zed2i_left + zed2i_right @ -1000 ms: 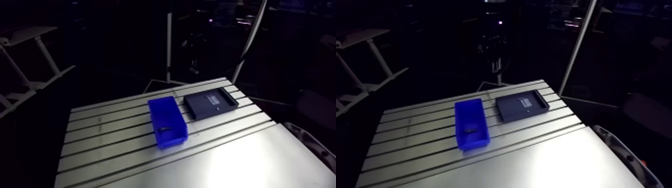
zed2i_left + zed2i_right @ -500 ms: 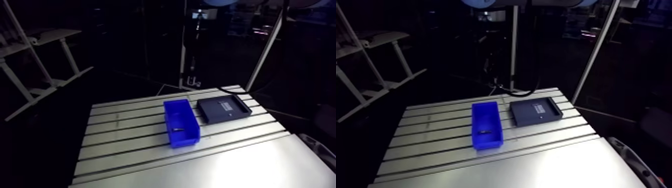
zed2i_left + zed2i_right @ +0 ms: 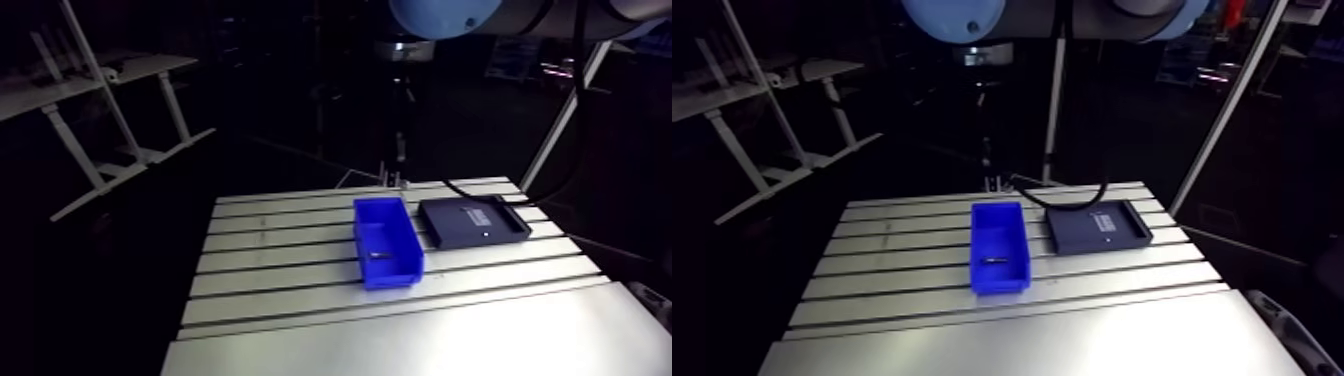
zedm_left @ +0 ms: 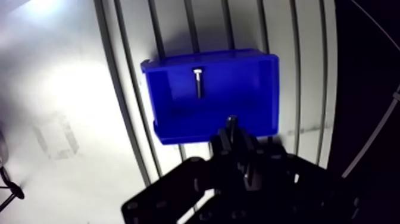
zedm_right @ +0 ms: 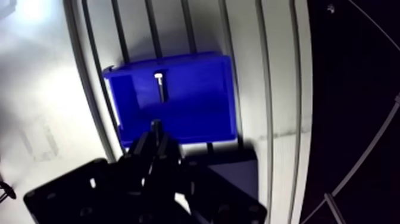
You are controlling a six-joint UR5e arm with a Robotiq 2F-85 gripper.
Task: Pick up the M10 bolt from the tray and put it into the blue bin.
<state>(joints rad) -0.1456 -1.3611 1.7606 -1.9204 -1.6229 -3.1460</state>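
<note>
One bolt lies flat on the floor of the blue bin, close to one end wall, but the drop is not done yet. The claw hangs high over the bin's opposite wall with its fingers closed on another bolt, likely because it is still carrying that one to the bin. Beside the bin on the table, the dark tray seems empty, though it is dim.

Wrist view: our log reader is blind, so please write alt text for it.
A bolt lies inside the blue bin on the slotted table. The gripper hangs over the bin wall nearest it, fingers shut on another bolt.
</note>
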